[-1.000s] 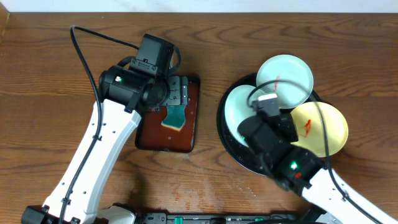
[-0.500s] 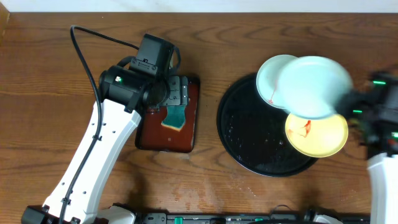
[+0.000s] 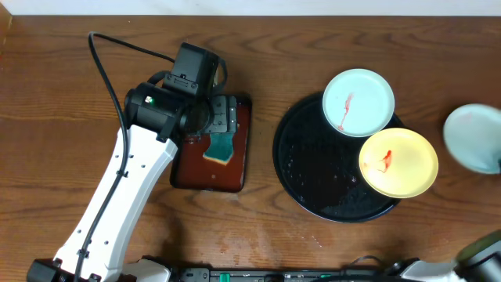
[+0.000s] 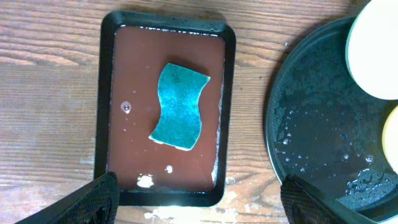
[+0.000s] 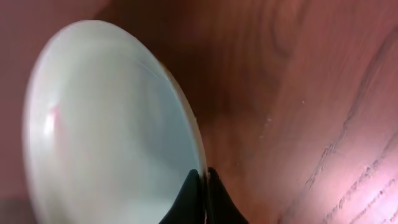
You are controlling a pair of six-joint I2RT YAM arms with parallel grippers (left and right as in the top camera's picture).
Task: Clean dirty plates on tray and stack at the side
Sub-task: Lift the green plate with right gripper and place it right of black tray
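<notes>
The black tray (image 3: 309, 172) holds a pale bluish-white plate (image 3: 358, 103) with a red smear at its back and a pale yellow plate (image 3: 398, 162) with a red smear at its right. A second bluish-white plate (image 3: 473, 137) is held off the tray at the far right edge. My right gripper (image 5: 203, 186) is shut on that plate's rim (image 5: 112, 124); it is out of the overhead frame. My left gripper (image 4: 199, 202) is open above the small dark-red tray (image 4: 166, 106), over the teal sponge (image 4: 178, 106).
The small dark-red tray (image 3: 213, 145) with the teal sponge (image 3: 220, 147) lies left of the black tray, under my left arm (image 3: 133, 172). Bare wood tabletop (image 3: 438, 63) lies right of and behind the black tray.
My right arm lifted one bluish-white plate off the black tray and carried it right, out past the tray's edge. The left arm has not moved.
</notes>
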